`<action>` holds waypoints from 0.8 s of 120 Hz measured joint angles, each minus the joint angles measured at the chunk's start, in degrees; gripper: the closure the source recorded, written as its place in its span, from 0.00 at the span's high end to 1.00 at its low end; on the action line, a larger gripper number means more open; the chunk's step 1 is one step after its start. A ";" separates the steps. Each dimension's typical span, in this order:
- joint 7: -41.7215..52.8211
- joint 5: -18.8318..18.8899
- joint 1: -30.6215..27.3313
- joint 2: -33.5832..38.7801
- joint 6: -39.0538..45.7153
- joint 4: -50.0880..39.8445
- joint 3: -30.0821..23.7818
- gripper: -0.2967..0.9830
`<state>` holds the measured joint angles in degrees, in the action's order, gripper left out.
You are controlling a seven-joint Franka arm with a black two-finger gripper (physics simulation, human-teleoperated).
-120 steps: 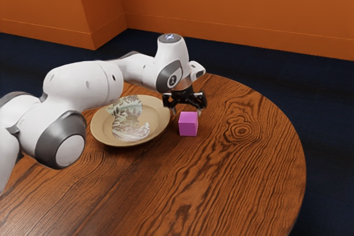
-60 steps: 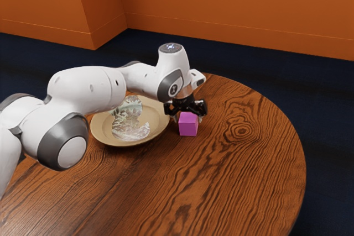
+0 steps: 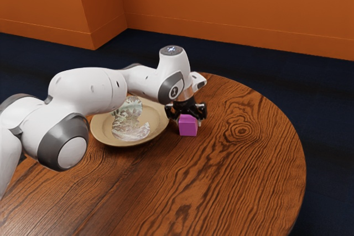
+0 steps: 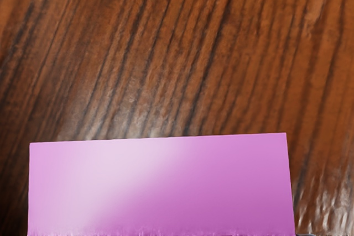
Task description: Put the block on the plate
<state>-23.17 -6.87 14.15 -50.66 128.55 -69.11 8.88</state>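
In the exterior view my gripper (image 3: 188,118) is low over the table, right at the pink-purple block (image 3: 188,129), and hides part of its top. The block sits flat on the wood, just off the plate's edge toward the exterior view's right. A round beige plate (image 3: 100,130) with a pale, patterned patch in its middle lies beside it, not touching it. Close under my hand in the wrist view is the block (image 4: 166,183), large, with a bright sheen on its top. How my gripper stands at the block's sides cannot be told.
The round wooden table (image 3: 243,164) carries the plate and block. My arm reaches in from the exterior view's left, partly over the plate's far side. The table's curved edge runs along the exterior view's right, with dark floor and orange walls beyond.
Over the last second my hand has come down to the block, only slightly in the latest half second. Block and plate have stayed in place.
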 joint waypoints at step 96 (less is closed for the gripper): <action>-0.77 5.89 -0.72 20.54 -2.46 -15.22 1.45 0.50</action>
<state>-23.94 -0.97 13.44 -30.12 126.09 -84.33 10.33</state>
